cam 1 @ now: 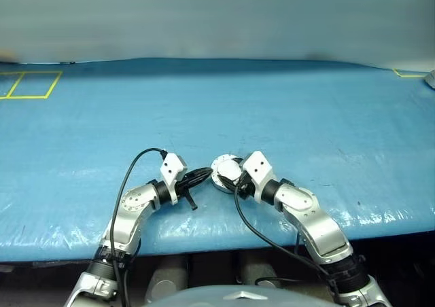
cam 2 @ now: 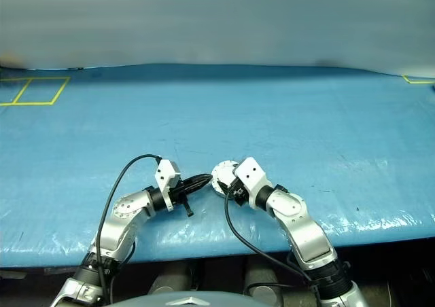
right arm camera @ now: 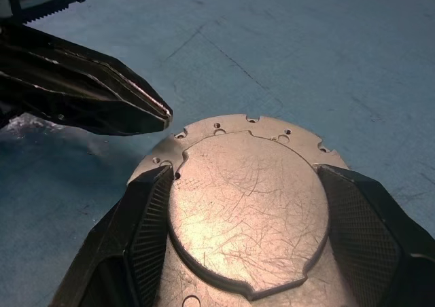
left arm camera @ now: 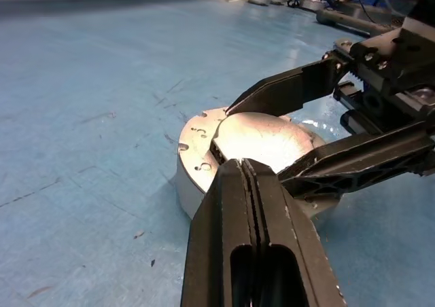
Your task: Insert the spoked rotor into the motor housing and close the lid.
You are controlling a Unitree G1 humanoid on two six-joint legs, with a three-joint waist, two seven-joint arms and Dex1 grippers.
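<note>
Near the lower centre of the head view, the lid (right arm camera: 248,205) is already seated on the motor housing (left arm camera: 194,164) and is gripped at its sides by the right gripper (right arm camera: 245,225). The left gripper (left arm camera: 248,174), pressed together and empty, is poised at the lid's edge. The closing step appears to be in hand, and a firm downward press on the lid is probably called for next.

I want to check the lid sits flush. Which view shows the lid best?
The right wrist view: the lid lies close up between the right pincer's fingers. The left wrist view shows it partly hidden by fingers; the head views show it small.
</note>
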